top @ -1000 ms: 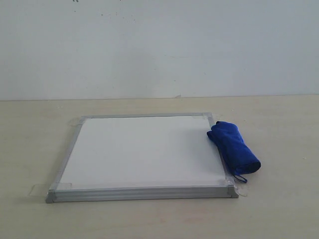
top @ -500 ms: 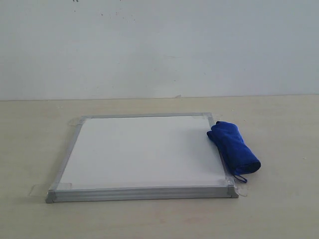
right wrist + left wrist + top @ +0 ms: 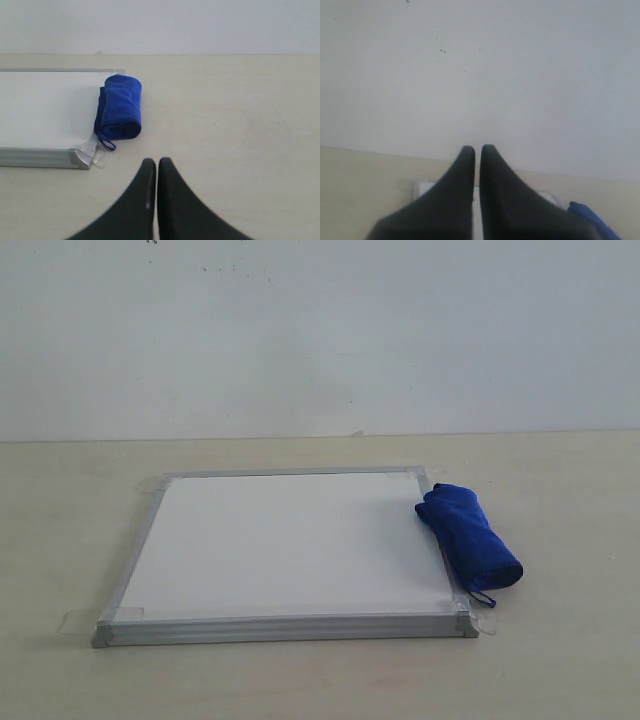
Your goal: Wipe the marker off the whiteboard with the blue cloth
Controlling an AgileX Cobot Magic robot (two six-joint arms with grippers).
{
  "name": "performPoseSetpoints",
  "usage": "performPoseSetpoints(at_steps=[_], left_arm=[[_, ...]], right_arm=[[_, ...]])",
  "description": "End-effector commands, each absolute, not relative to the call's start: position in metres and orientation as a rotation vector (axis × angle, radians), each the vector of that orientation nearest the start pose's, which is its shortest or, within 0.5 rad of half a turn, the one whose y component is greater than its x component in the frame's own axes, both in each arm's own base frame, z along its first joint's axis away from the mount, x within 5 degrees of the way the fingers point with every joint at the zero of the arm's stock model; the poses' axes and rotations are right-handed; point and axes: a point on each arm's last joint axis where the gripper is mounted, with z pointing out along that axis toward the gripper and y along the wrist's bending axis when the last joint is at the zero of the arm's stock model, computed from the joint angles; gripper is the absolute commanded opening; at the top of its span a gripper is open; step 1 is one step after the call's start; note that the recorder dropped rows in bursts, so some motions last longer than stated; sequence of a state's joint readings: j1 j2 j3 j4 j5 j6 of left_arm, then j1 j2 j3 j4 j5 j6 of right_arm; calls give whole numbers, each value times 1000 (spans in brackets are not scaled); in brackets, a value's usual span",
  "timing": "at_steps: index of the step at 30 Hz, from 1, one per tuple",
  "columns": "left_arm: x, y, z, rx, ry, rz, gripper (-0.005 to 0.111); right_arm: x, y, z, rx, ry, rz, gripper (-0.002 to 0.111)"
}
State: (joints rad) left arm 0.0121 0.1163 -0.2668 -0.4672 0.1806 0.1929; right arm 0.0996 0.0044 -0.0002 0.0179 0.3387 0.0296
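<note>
right of frame centre, a rolled royal-blue fabric cloth (image 3: 470, 540) touches the silver-framed white board (image 3: 290, 545); left gripper (image 3: 477, 150) and right gripper (image 3: 157, 162) both pinched together, empty.

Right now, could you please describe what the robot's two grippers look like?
The left gripper and right gripper look alike: matte black fingers, broad at the base, curving to narrow rounded tips. No cables or markings show; the arms are out of view.

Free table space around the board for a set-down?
Bare table right of the blue cloth, left of the whiteboard, and behind it toward the wall. Crowded only along the board's right edge, where the cloth lies.
</note>
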Motion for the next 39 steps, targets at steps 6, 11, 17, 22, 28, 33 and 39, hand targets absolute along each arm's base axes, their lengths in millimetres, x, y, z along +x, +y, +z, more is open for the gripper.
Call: performPoseSetpoints(at_steps=[6, 11, 17, 22, 28, 33, 39], left_arm=[[53, -2, 216, -102, 1634, -114, 4], [54, -3, 186, -78, 1779, -94, 4], [54, -2, 186, -66, 1781, -80, 4], [54, -2, 186, -49, 1781, -64, 4], [54, -2, 186, -49, 1781, -64, 4], [54, -2, 186, -49, 1781, -64, 4], [54, -2, 186, -49, 1781, -64, 4]], right_arm=[[53, 6, 183, -59, 1817, 107, 1], [53, 6, 183, -59, 1817, 107, 1], [53, 6, 183, -59, 1817, 107, 1], [53, 6, 183, -59, 1817, 107, 1], [53, 6, 183, -59, 1817, 107, 1], [53, 6, 183, -59, 1817, 107, 1], [53, 6, 183, -59, 1817, 107, 1]])
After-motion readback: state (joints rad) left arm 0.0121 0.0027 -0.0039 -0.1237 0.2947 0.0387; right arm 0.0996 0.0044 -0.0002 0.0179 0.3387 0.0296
